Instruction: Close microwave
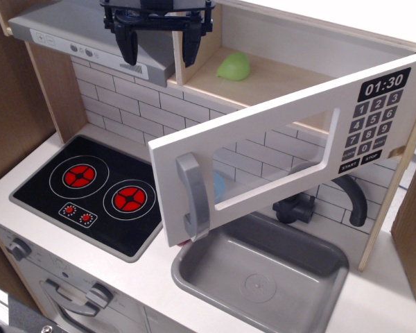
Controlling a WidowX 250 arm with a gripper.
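Observation:
The microwave door (263, 132) stands wide open, swung out over the sink. It is white-grey with a clear window, a vertical grey bar handle (193, 196) at its free left end and a black keypad (376, 119) showing 01:30 at its hinged right end. The microwave's wooden cavity (270, 73) is open and holds a green pear-shaped object (234, 66). My gripper (159, 47) hangs at the top, left of the cavity and above the door's free edge. Its black fingers are spread apart and hold nothing.
A grey slanted range hood (76, 35) sits at the upper left, just beside my gripper. Below are a black stovetop (97, 191) with two red burners, a grey sink (263, 277), a dark faucet (347, 194) and a white tiled back wall (125, 104).

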